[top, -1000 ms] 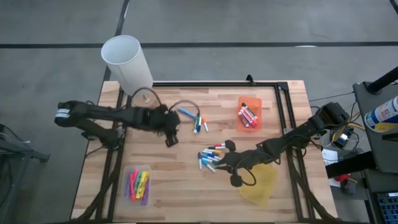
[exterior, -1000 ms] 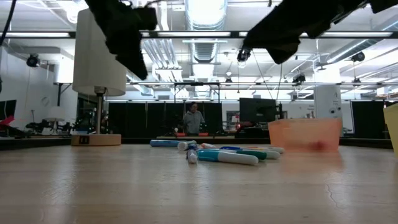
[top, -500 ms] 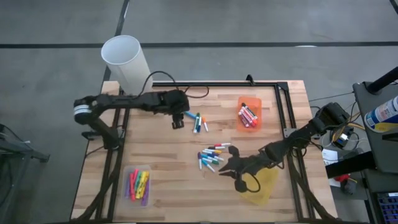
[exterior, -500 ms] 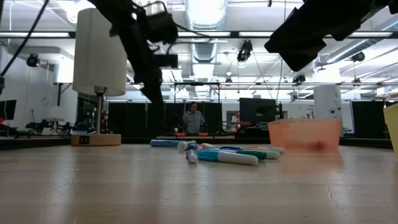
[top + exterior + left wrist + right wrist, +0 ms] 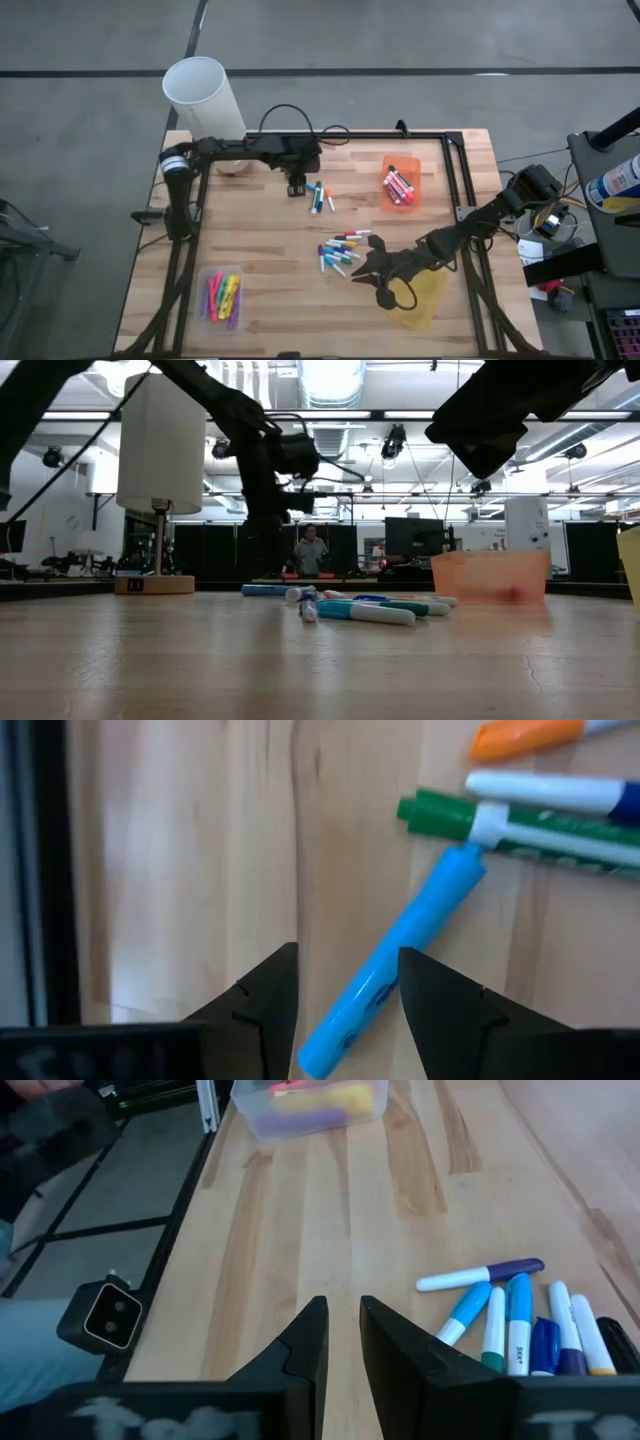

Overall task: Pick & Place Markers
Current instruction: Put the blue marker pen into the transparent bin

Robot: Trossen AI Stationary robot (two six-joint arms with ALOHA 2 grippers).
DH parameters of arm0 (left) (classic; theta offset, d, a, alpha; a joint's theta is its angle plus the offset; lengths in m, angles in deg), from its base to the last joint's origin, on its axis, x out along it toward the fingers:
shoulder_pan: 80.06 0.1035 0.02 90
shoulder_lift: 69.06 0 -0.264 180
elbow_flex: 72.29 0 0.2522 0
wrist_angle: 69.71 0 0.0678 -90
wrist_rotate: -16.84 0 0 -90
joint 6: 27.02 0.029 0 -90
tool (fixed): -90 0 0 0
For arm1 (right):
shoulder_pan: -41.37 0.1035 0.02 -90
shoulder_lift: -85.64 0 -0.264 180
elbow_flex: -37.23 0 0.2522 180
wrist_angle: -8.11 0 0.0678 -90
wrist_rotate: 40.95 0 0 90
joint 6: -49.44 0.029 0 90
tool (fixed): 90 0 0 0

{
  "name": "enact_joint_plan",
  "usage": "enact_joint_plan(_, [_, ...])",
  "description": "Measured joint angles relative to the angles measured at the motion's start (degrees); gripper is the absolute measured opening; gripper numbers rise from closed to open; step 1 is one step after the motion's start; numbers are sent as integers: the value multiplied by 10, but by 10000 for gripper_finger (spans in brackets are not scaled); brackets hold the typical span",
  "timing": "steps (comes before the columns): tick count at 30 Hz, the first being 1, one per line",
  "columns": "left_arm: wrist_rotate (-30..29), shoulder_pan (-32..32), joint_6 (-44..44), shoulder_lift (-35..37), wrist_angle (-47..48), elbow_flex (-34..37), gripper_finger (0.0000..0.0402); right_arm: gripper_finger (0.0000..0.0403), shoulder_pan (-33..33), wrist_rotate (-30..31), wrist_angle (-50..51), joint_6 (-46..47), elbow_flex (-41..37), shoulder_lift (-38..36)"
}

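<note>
Since the blue marker [image 5: 392,963] lies loose on the table [image 5: 270,250] between the left gripper's [image 5: 296,187] open jaws, a pinch across mid-barrel looks best; it seems light, stiff and smooth, likely to roll. To its right more markers [image 5: 340,250] lie heaped near the right gripper [image 5: 363,270], whose jaws are nearly closed and empty.

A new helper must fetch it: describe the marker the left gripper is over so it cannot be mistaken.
Start at the white cylinder at the table's far left corner and follow the left arm to the left gripper, open over a small group of markers. The light blue marker lies between its fingers, all one colour; its neighbours are green, orange or white-barrelled.
</note>
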State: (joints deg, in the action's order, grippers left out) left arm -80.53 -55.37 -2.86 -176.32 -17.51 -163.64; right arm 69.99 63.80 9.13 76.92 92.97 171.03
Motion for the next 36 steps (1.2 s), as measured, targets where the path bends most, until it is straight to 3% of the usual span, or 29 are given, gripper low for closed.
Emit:
enact_joint_plan(6, [15, 1, -1, -35, 60, -36, 165, 57, 0, 1, 0, -2, 0, 0])
enact_joint_plan(20, [35, 1, -31, -61, 65, -27, 162, 57, 0, 4, 0, -7, -1, 0])
enact_joint_plan(24, [38, 1, -64, -67, 68, -26, 127, 57, 0, 4, 0, -7, -1, 0])
enact_joint_plan(29, [39, 1, -90, -69, 64, -20, 49, 57, 0, 5, 0, -7, -1, 0])
enact_joint_plan(36, [37, 0, -131, -48, 126, -23, 43, 57, 0, 5, 1, -9, -2, 0])
